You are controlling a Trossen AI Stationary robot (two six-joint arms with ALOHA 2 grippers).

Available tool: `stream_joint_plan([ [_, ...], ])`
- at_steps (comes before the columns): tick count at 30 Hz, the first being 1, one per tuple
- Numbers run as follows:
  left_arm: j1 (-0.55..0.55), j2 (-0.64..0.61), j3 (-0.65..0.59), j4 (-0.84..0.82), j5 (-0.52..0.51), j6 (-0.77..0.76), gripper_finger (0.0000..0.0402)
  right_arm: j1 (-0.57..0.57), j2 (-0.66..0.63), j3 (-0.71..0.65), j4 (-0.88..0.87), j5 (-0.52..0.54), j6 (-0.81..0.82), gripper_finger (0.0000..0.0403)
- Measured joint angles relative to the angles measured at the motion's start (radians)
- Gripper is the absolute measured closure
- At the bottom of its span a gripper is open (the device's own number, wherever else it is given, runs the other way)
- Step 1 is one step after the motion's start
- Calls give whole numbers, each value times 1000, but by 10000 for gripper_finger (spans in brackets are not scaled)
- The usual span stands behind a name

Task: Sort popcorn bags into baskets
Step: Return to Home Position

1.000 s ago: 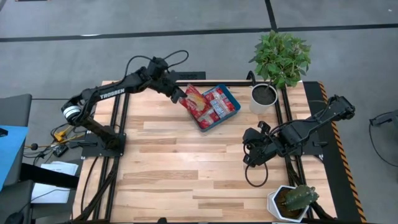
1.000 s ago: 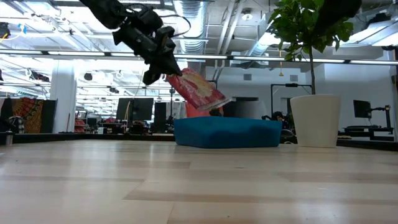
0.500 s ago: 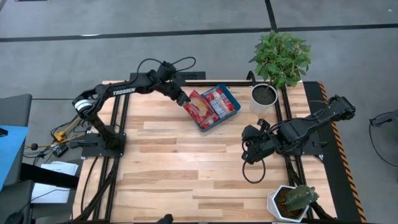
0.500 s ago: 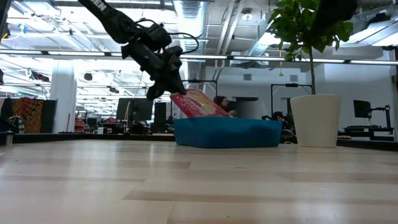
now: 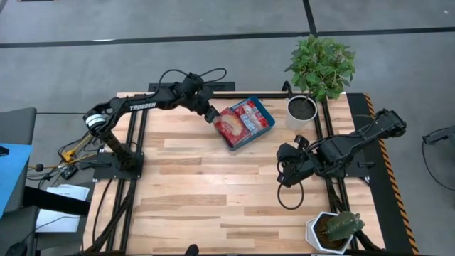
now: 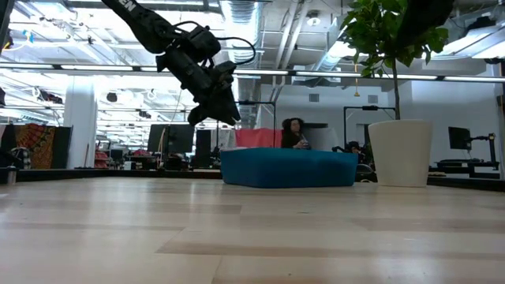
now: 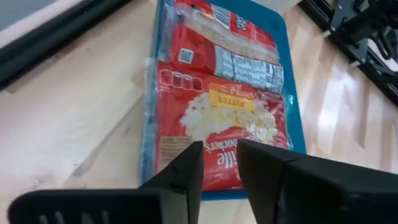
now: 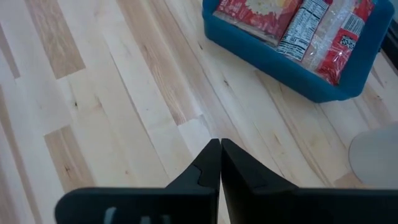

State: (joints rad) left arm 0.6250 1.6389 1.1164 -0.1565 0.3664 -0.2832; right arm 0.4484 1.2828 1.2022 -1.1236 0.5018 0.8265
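Sorting looks finished: the high view shows no packet loose on the bench (image 5: 199, 192), and the popcorn bags (image 5: 238, 122) lie overlapping in the teal tray (image 5: 271, 116) near the bench's far edge, beside the white pot (image 5: 301, 112). The left end effector (image 5: 210, 114) hangs just off the tray's left rim, above the bench. Its wrist view shows the fingers (image 7: 186, 171) a narrow gap apart with nothing between them, looking down on the top bag (image 7: 230, 124), red with a yellow popcorn picture. The right end effector (image 5: 284, 174) waits well apart over the bench's right side, fingers pressed together and empty. The step in hand is judged to be the retreat to rest: the left arm needs to rise and fold back toward its base, staying clear of the tray wall so it does not nudge the tray or catch the top bag. How many bags the tray holds cannot be counted, since they overlap. From the low view only a red edge (image 6: 256, 138) shows above the tray wall (image 6: 288, 168), and a person sits far behind it.
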Motion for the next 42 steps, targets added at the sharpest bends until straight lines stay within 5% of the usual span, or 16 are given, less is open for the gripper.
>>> stream_joint_plan([
  [9, 12, 0, 33, -9, 29, -28, 286, -17, 0, 0, 20, 45, 0, 366],
  [20, 77, -24, 424, -43, 690, -110, 296, -93, -179, 88, 183, 143, -372, 373],
  [25, 68, -50, 587, -38, 869, -122, 296, -98, -333, 147, 181, 248, -543, 384],
  [27, 69, -58, 625, -44, 885, -140, 297, -98, -398, 150, 178, 289, -552, 385],
  [30, 70, -107, 623, -107, 902, 59, 297, -98, -493, 142, 117, 316, -532, 380],
  [34, 68, -224, 559, -299, 781, 296, 297, -98, -655, 36, 166, 314, -478, 371],
  [38, 34, -337, 404, -342, 673, 369, 297, -96, -815, -149, 331, 265, -469, 373],
  [42, -30, -473, 147, -111, 585, 280, 297, -98, -932, -377, 506, 258, -491, 381],
])
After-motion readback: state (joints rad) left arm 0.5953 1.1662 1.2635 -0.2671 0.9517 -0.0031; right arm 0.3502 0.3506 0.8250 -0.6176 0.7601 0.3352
